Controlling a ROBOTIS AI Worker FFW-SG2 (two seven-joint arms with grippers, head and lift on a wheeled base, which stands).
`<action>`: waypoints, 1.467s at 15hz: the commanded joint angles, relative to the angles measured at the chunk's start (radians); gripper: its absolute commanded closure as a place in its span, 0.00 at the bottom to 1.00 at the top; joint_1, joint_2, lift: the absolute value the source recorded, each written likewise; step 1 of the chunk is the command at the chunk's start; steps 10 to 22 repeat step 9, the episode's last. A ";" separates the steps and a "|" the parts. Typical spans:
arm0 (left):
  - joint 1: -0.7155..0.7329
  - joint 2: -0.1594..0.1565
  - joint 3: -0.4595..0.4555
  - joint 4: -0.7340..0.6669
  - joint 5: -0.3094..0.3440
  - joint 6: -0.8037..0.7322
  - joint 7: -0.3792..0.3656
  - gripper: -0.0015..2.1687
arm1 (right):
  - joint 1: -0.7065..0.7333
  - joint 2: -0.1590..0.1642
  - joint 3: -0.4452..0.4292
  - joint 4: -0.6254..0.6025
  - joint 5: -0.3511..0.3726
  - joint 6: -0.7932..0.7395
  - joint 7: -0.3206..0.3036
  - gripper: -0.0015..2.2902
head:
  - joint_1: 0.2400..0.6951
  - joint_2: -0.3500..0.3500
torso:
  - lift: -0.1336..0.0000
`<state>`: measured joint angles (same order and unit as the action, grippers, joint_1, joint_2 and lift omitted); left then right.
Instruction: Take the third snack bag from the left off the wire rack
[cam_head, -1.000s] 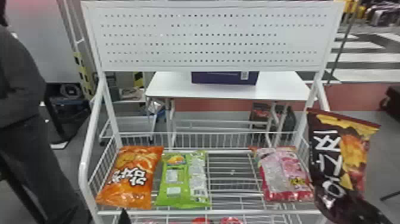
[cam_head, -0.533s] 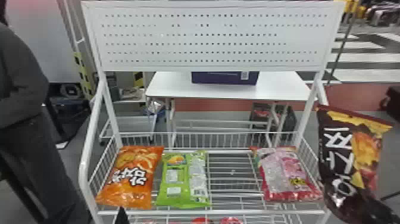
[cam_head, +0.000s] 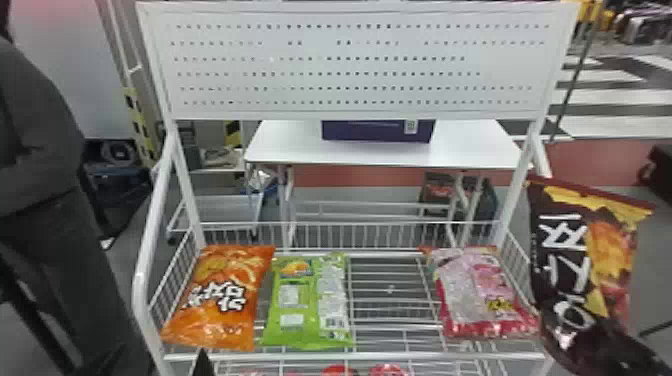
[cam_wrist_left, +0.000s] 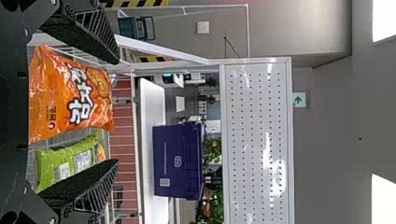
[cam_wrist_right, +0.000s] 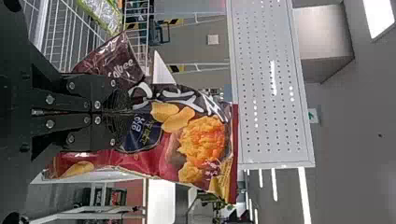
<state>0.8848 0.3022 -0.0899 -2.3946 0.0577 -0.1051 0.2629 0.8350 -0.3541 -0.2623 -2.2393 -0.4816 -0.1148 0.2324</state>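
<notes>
Right gripper clamps the maroon chip bag just right of the wire rack. It's off, I'd say; next, carry it clear. Left gripper hangs spread before the rack.

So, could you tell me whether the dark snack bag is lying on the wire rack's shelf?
No, the dark snack bag hangs clamped in the right gripper, outside the wire rack, beyond the pink bag.

Bare stretch of wire rack between green bag and pink bag (low rail behind) lies open from above.
</notes>
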 joint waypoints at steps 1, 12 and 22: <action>0.002 0.000 0.001 -0.002 -0.001 -0.003 -0.001 0.07 | 0.003 -0.003 -0.002 0.001 0.000 -0.002 0.001 0.98 | 0.57 0.50 | 1.00; 0.005 0.002 0.001 -0.012 -0.001 0.000 0.001 0.07 | 0.009 -0.005 -0.012 0.000 -0.012 -0.002 0.001 0.98 | 0.57 0.50 | 1.00; 0.005 0.002 0.001 -0.012 -0.001 0.000 0.001 0.07 | 0.009 -0.005 -0.012 0.000 -0.012 -0.002 0.001 0.98 | 0.57 0.50 | 1.00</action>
